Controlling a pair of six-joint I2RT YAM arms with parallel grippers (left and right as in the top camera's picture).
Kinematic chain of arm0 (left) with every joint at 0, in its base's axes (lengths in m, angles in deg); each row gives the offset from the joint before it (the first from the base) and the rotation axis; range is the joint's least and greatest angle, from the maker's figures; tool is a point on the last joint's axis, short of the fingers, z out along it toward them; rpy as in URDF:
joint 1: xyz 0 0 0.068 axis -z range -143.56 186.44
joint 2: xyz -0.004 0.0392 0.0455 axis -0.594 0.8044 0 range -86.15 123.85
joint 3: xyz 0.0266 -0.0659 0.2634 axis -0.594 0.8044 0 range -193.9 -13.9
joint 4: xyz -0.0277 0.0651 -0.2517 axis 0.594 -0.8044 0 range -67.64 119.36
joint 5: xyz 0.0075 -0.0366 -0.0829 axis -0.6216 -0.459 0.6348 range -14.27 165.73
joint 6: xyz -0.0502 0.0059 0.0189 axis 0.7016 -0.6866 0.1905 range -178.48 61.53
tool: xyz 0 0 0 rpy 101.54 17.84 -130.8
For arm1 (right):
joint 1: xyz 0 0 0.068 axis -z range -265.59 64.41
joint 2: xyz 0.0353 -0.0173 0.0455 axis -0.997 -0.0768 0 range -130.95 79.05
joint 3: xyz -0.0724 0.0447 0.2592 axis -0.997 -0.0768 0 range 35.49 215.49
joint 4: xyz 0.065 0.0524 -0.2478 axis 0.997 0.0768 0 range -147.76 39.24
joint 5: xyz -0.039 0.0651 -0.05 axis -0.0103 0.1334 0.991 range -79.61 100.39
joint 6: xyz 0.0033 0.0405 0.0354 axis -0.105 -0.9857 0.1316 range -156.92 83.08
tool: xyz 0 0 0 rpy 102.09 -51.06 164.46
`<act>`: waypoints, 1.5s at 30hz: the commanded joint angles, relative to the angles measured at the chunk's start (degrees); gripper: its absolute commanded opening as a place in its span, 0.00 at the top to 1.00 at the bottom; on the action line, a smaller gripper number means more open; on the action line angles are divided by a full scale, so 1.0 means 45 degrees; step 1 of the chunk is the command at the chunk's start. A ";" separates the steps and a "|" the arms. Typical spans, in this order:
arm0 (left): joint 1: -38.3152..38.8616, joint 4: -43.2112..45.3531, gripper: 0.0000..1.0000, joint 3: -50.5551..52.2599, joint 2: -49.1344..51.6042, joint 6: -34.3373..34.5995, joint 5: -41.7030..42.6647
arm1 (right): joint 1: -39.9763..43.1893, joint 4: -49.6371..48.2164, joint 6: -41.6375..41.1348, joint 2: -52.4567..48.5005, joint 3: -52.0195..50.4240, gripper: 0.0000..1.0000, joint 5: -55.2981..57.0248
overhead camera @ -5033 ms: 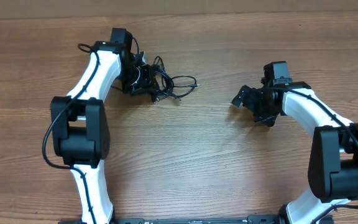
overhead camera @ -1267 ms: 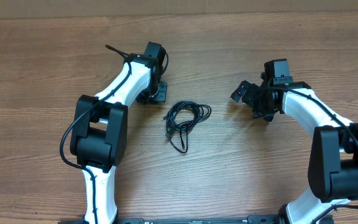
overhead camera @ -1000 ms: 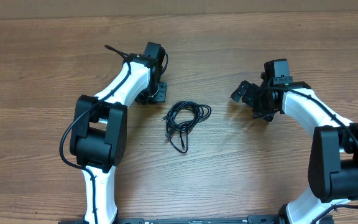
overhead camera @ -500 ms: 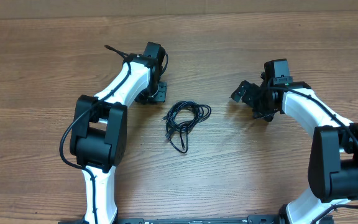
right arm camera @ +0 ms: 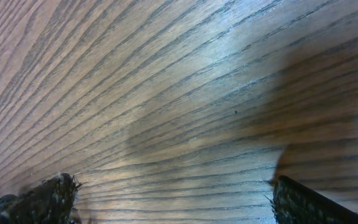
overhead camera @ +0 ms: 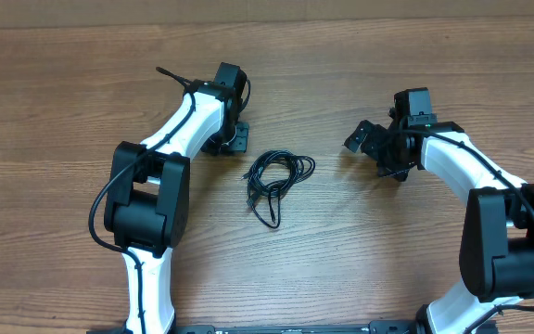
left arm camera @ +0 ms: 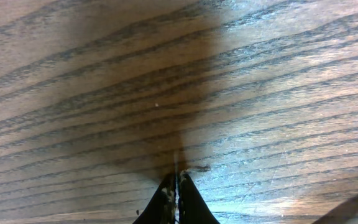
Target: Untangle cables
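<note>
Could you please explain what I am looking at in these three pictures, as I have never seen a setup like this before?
This is a robot with a left arm and a right arm, at a wooden table. The wide picture is taken from above. The other two come from a small camera on each wrist, looking past that arm's own fingers at the wood. Between the arms lies a small bundle of thin black cables, loosely coiled, and neither arm touches it. The left gripper is shut, with nothing between its fingers. The right gripper is open, one finger showing at each lower corner of its picture, and it holds nothing.
</note>
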 commanded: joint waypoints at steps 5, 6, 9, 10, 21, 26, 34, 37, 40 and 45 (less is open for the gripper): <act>0.0044 -0.0073 0.96 0.0529 0.0408 -0.0107 0.0267 | -0.0073 -0.0010 -0.0044 -0.0053 -0.0068 0.00 0.0039; 0.0058 -0.0112 0.96 0.0529 0.0408 -0.0107 0.0296 | -0.0073 0.0000 -0.0039 -0.0053 -0.0068 0.00 0.0039; 0.0136 -0.0282 0.96 0.0529 0.0408 -0.0097 0.0500 | -0.0068 0.0005 -0.0044 -0.0053 -0.0068 0.00 0.0039; 0.0160 -0.0369 0.96 0.0529 0.0408 -0.0102 0.0665 | -0.0073 0.0005 -0.0044 -0.0053 -0.0068 0.00 0.0039; 0.0612 -0.2788 0.96 0.0573 0.0408 0.0709 0.1787 | -0.0068 -0.0024 -0.0039 -0.0053 -0.0068 0.00 0.0049; 0.0583 -0.3696 0.96 0.0015 0.0189 0.0767 0.1239 | -0.0073 0.0000 -0.0039 -0.0053 -0.0068 0.00 0.0044; 0.0121 -0.4425 0.75 -0.2565 -0.0194 0.0408 0.2715 | -0.0068 -0.0330 -0.0049 -0.0053 -0.0049 0.00 -0.0782; 0.0253 -0.3968 0.66 -0.2599 -0.0165 -0.0321 0.4138 | -0.0058 -0.0563 -0.0049 -0.0053 -0.0044 0.00 -0.2637; 0.0457 -0.3920 0.62 -0.2594 -0.0029 -0.0515 0.4274 | -0.0092 -0.0797 -0.0049 -0.0053 -0.0044 0.00 -0.3842; 0.0772 -0.3774 0.60 -0.2438 0.0194 -0.0593 0.4158 | -0.0481 -0.0627 -0.0044 -0.0053 -0.0058 0.02 -0.4124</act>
